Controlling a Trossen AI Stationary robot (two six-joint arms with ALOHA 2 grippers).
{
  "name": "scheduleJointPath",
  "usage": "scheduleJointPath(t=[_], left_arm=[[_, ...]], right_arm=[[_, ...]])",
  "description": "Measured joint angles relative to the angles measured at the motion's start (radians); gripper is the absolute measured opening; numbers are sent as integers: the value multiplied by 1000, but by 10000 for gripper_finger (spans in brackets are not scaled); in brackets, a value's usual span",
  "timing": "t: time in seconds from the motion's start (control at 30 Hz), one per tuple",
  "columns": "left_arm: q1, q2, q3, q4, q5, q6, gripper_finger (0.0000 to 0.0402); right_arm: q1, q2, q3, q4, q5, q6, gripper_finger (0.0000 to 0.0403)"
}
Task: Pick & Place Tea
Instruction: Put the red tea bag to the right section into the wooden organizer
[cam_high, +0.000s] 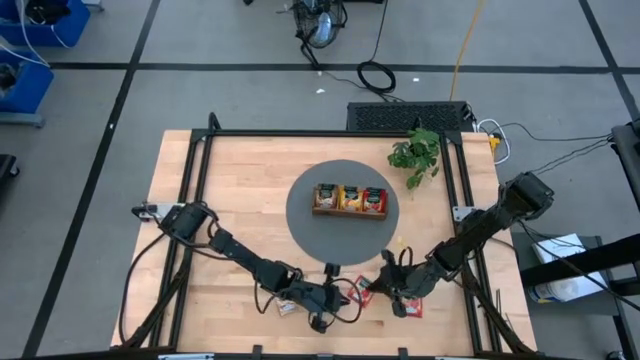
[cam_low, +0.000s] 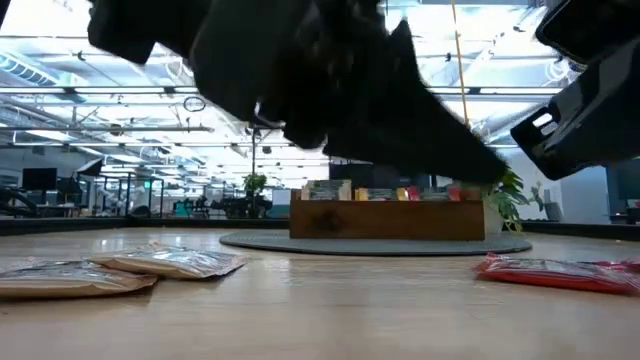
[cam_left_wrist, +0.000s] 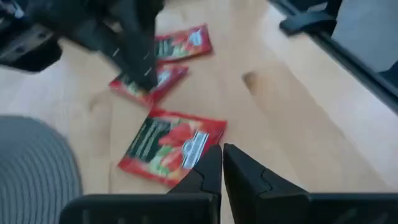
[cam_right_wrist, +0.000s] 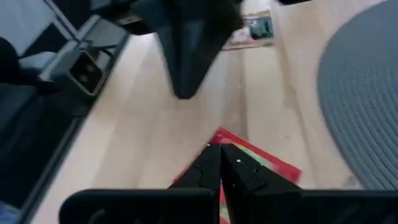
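Both of my pincers are clenched, the fingers pressed together with nothing between them. My left gripper (cam_left_wrist: 221, 163) hangs low over the near edge of the wooden table (cam_high: 240, 185), at about six o'clock from the round grey mat (cam_high: 300, 215), its tips just above the corner of a red tea sachet (cam_left_wrist: 171, 147) lying flat on the wood. I cannot tell whether the tips touch it. At twelve o'clock from that sachet in my left wrist view lie two more red sachets (cam_left_wrist: 183, 43), one overlapping the other, with my other arm's dark fingers (cam_left_wrist: 138, 53) down over the nearer one.

My right gripper (cam_right_wrist: 221, 167) sits at roughly five o'clock from the mat, fingertips closed over the edge of a red sachet (cam_right_wrist: 268, 163).

Outward from there, two tan sachets (cam_low: 165, 262) lie on the wood at the near left in the low view, and a red one (cam_low: 555, 272) at the near right.

On the mat stands the brown wooden tray (cam_high: 349, 212), with sachets upright in its three compartments: green-and-tan, orange, red from nine to three o'clock. A green leafy plant (cam_high: 417, 153) stands at two o'clock from the mat.
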Motion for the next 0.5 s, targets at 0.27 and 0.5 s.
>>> scheduleJointPath(t=[0.27,0.5], left_arm=[[41,60,-1,62,76,-28,21],[67,61,-1,53,94,-74,21]], right_arm=[[-64,0,0,-191,5,194,0],[-80,0,0,-236,-1,267,0]])
